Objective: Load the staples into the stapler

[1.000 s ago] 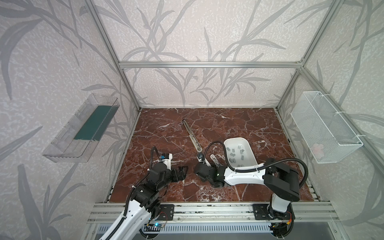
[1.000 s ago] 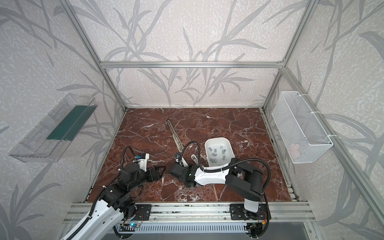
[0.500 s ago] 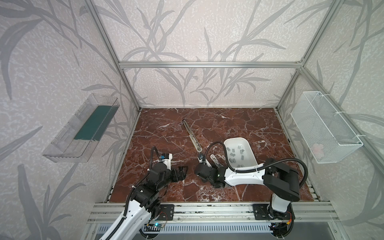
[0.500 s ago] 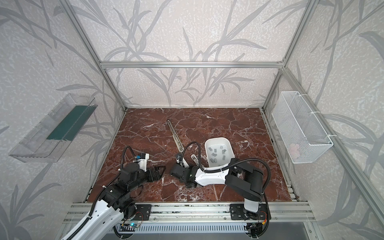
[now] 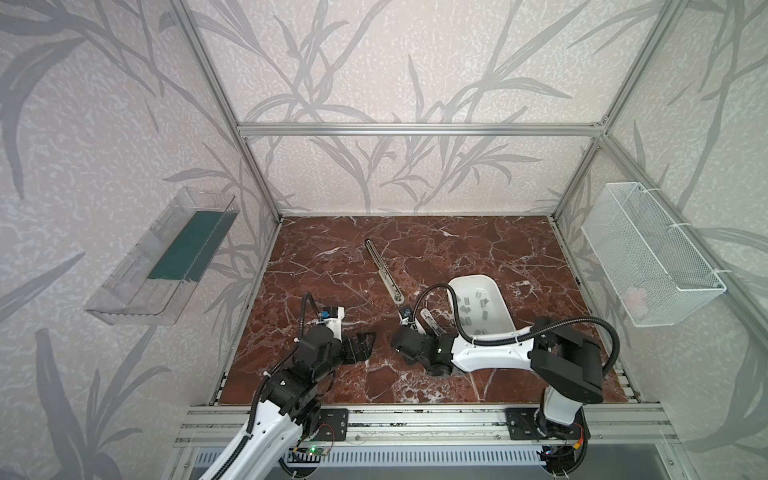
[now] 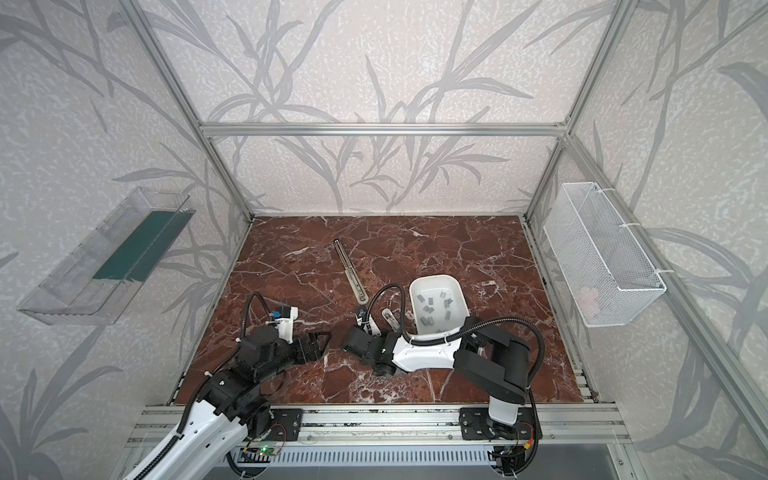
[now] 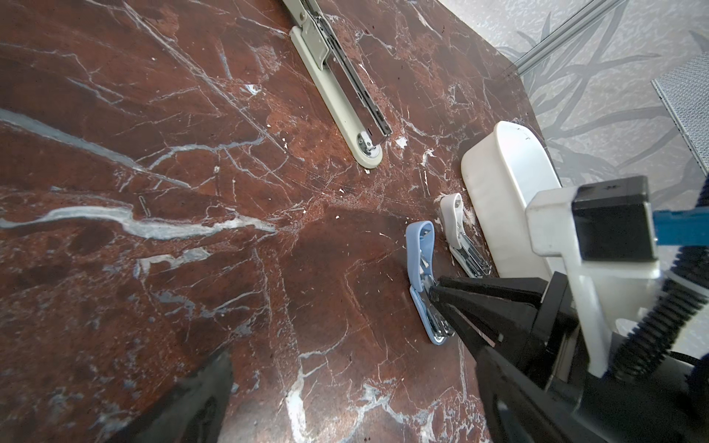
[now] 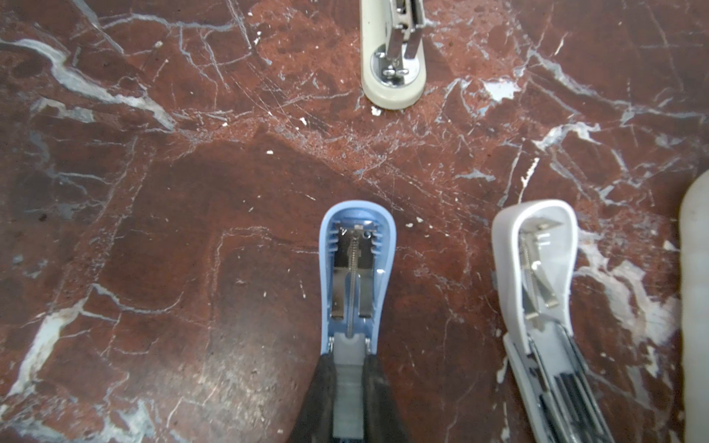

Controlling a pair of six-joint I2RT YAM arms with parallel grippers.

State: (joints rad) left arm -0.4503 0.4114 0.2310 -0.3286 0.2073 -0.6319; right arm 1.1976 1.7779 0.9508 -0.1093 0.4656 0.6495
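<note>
a grey staple strip is pinched between the closed fingers of the right end effector. its front end sits at the hinge of the blue stapler, which lies folded open and flat on the tabletop. the rest of the staples lie loose in the white tray.

the strip is likely very light, slick and stiff along its length, but brittle, so a bend or a hard squeeze could snap it. holding it by the long sides near the rear, as here, looks right, because the front stays free to slide into the channel. the stapler is probably light too and may skid on the polished marble if pushed.

the left end effector hovers near with its jaws wide apart and empty, so it could brace the stapler.

a white stapler, also open, lies just beside the blue one, between it and the tray. it leaves little room on that side. a long beige stapler lies beyond, apart from both.
</note>
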